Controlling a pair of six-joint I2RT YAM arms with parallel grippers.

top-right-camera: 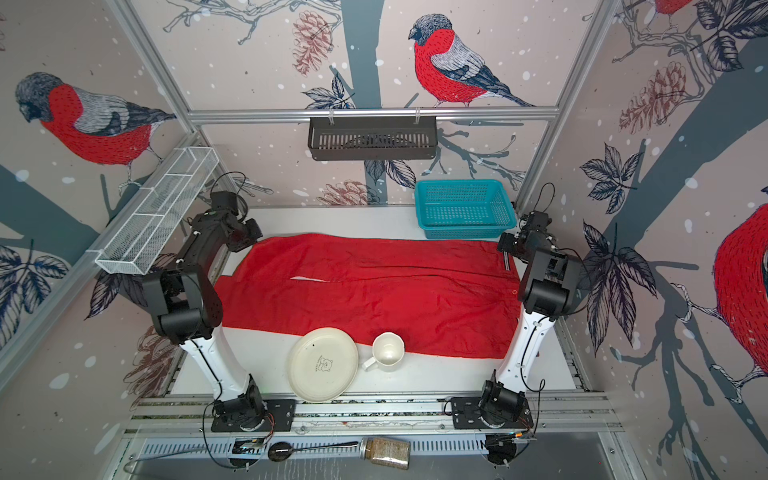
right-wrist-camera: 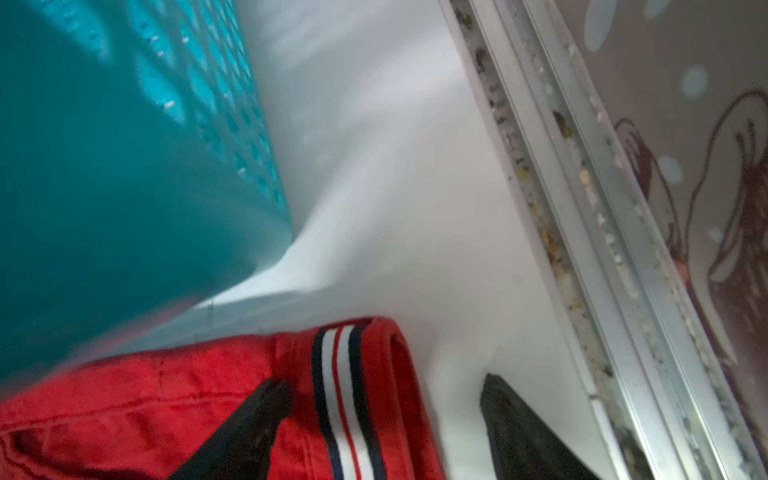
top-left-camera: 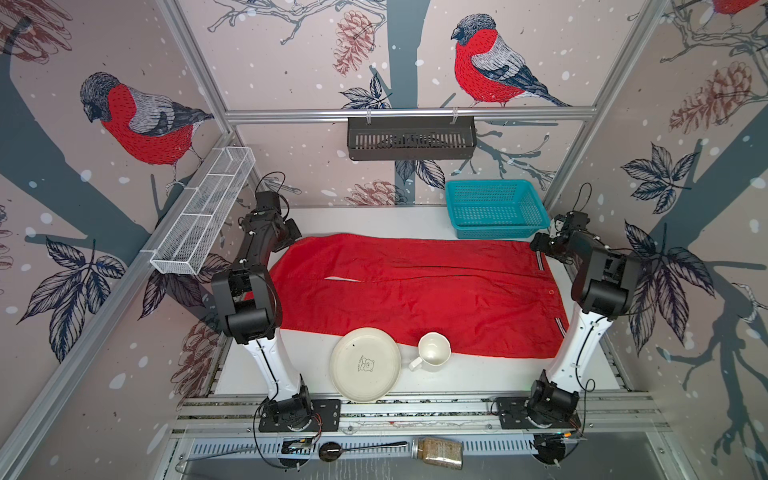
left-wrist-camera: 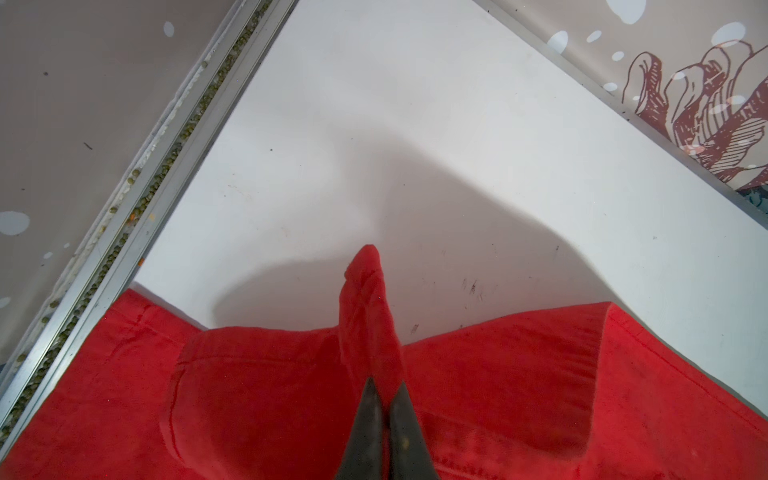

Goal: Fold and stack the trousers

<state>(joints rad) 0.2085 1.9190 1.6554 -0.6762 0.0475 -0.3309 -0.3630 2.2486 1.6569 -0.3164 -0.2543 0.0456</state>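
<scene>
Left arm (top-left-camera: 249,299): it rises from the near rail, bends at the elbow and reaches to the far left corner of the surface (top-left-camera: 374,220), with the wrist turned down.
Left gripper (left-wrist-camera: 385,384): fully closed on a small pinch of red cloth, which stands up as a ridge in front of the fingers. I think this corner is held so that it can be lifted for the fold.
Trousers (top-left-camera: 415,291): spread flat across almost the whole surface, the leg ends at the left and the waist at the right. By my judgement no fold is made yet.
Plate (top-left-camera: 365,365): at the near edge, its far rim touching the red cloth or slightly over it; I cannot tell which.
Mug (top-left-camera: 432,351): just beside the plate, upright, partly on the near edge of the trousers. It may hinder a fold toward the near side.
Basket (top-left-camera: 496,208): teal, in the far right corner, just behind the far edge of the trousers.
Striped band (right-wrist-camera: 345,374): white, red and dark, running along the waist edge at the far right corner.
Right gripper (right-wrist-camera: 382,390): wide open and holding nothing. One finger is over the red cloth and the other over the bare surface, with the band between them, so it seems placed to close on the waist corner.
Right arm (top-left-camera: 598,282): the same bent pose, mirrored, reaching to the far right corner with the wrist pointing down.
</scene>
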